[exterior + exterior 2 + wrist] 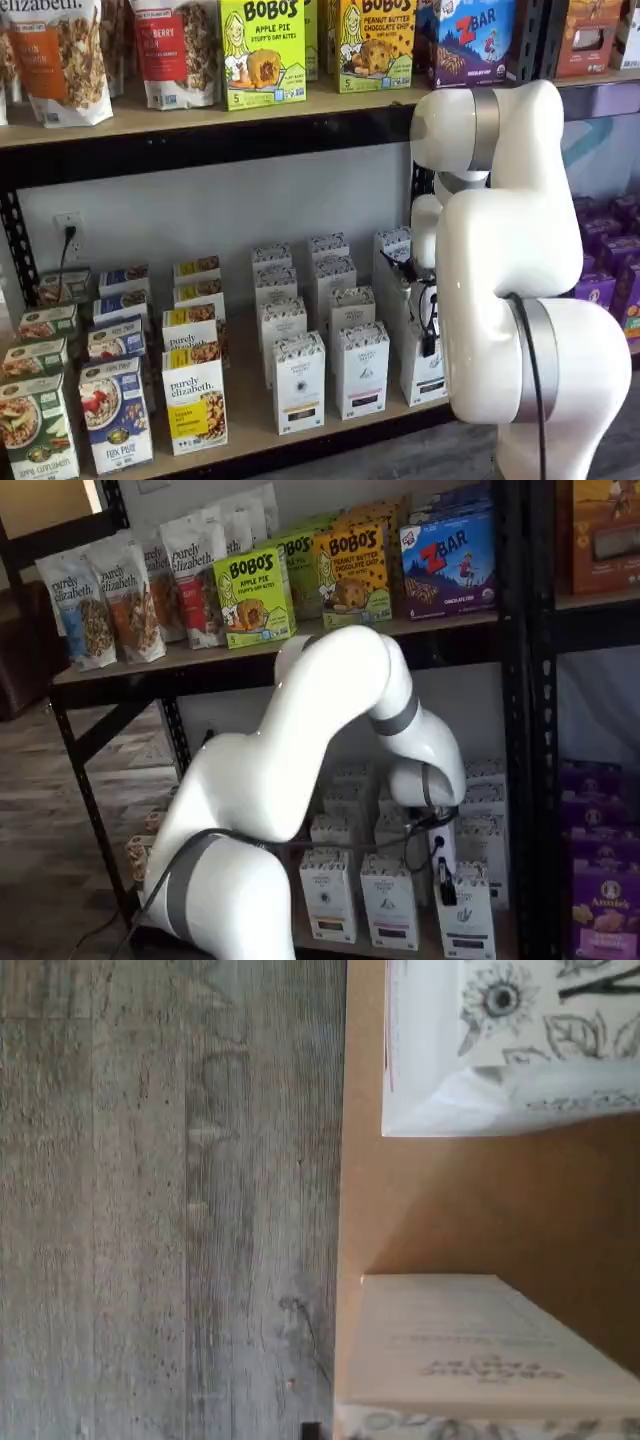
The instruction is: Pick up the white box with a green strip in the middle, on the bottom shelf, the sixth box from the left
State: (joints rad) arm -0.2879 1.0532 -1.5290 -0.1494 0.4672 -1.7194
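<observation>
The white box (424, 372) stands at the front of the bottom shelf (250, 425), rightmost of three white cartons in the front row. It is partly hidden by my arm. It also shows in a shelf view (466, 922) with a faint green mark mid-face. My gripper (429, 335) hangs right at its upper front, with a cable beside it. Only one black finger shows in a shelf view (446, 882), at the box's left edge, so I cannot tell open from shut. The wrist view shows a white carton with a flower-patterned band (510, 1050) on the tan board (470, 1200).
Two similar white cartons (299, 385) (361, 370) stand left of the target, with more rows behind. Purely Elizabeth boxes (195, 400) and cereal boxes (115, 415) fill the left. Purple boxes (600, 285) sit right. A beige-topped carton (480, 1350) and grey wood floor (170, 1200) show in the wrist view.
</observation>
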